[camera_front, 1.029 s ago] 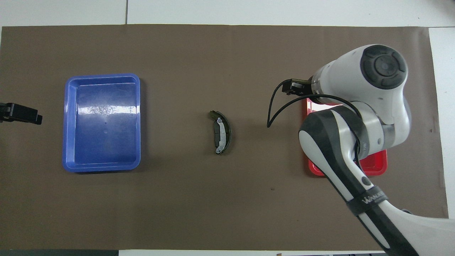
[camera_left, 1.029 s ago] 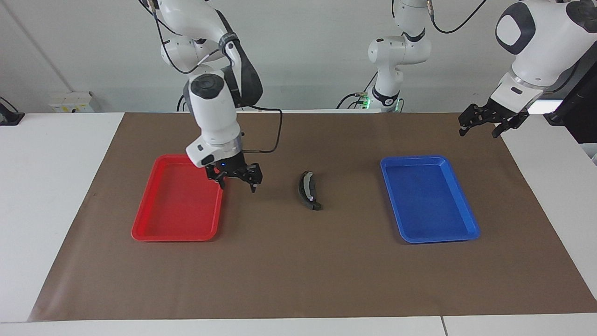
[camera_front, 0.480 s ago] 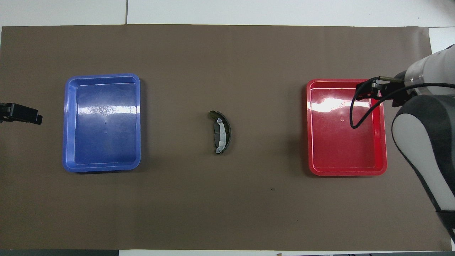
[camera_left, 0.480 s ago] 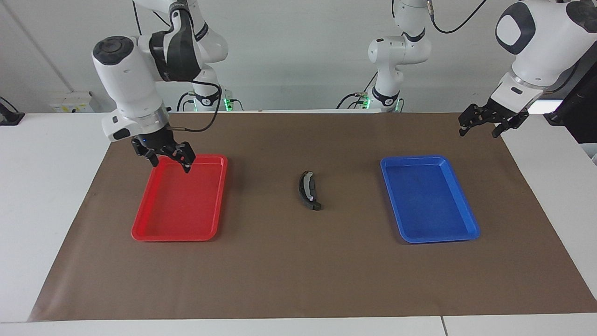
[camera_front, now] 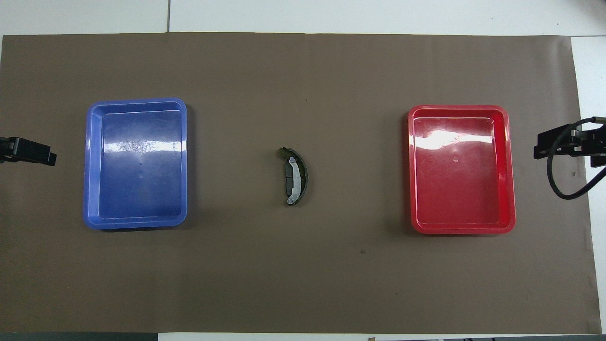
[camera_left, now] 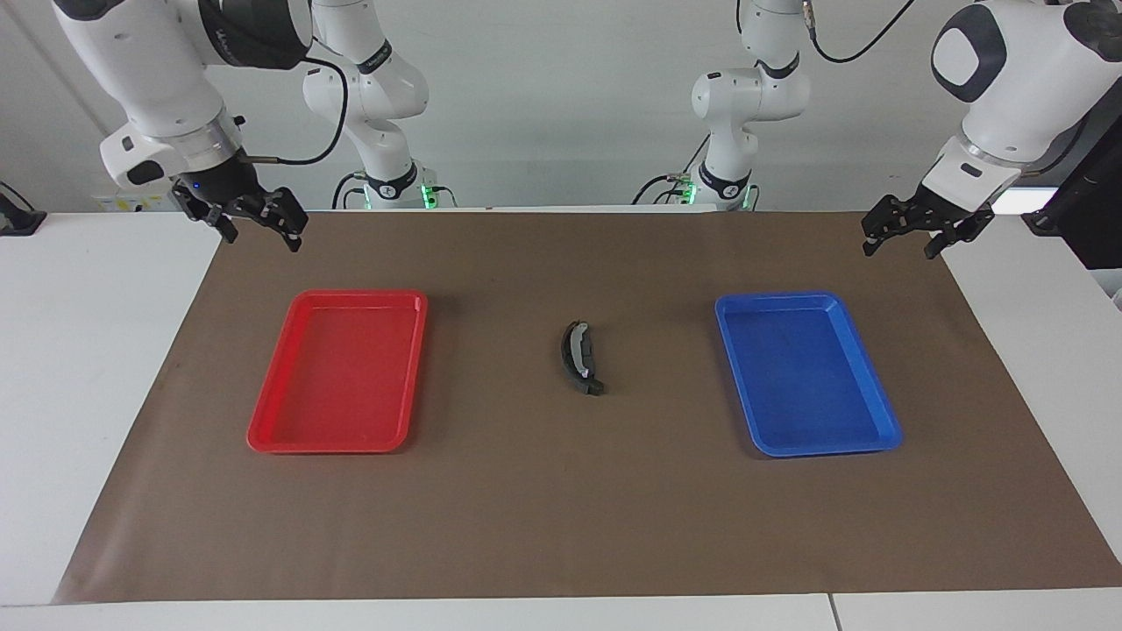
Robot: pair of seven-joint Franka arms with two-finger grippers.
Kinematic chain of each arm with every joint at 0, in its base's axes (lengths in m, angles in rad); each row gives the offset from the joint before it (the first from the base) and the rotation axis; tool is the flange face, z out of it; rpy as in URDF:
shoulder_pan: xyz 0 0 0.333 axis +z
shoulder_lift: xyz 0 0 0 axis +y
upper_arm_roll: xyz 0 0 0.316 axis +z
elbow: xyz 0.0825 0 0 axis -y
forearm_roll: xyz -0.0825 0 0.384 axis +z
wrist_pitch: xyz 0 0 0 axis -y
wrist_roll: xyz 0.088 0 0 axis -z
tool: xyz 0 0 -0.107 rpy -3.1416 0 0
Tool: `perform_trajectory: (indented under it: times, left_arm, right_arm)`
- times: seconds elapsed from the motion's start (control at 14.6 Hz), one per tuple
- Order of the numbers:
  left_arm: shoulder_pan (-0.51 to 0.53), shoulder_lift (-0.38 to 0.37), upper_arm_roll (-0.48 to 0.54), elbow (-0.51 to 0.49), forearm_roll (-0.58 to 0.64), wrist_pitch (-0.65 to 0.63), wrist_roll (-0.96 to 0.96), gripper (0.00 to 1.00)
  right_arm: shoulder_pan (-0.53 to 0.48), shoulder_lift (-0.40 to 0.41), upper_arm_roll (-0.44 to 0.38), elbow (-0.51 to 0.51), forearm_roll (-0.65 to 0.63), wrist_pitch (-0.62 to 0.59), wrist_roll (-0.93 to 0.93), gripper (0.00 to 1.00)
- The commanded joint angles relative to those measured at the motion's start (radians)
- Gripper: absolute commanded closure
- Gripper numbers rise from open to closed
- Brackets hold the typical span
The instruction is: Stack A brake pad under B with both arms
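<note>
The two brake pads lie stacked at the mat's (camera_left: 543, 526) middle, B (camera_left: 574, 346) on top of the A brake pad (camera_left: 585, 379). One tray (camera_left: 342, 438) sits between the stack and the raised right gripper (camera_left: 254, 226). The other tray (camera_left: 877, 412) sits between the stack and the raised left gripper (camera_left: 901, 237). Each gripper hangs over its own end of the mat, well apart from the stack.
</note>
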Motion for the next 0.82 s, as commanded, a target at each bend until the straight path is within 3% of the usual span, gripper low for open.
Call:
perform_trajectory:
  times: [0.0,0.55,0.75]
  left_arm:
    - [0.009,-0.006,-0.008,-0.004,0.015,-0.004,-0.010,0.00]
    - [0.009,-0.006,-0.008,-0.004,0.015,-0.006,-0.012,0.00]
    - [0.009,-0.006,-0.008,-0.004,0.015,0.003,-0.012,0.00]
  right_arm:
    - [-0.031,0.006,0.038,0.029,0.004,-0.051,-0.029,0.01]
    - [-0.026,0.011,0.057,0.046,-0.005,-0.039,-0.046,0.01]
    - [-0.031,0.029,0.055,0.096,-0.008,-0.082,-0.070,0.01]
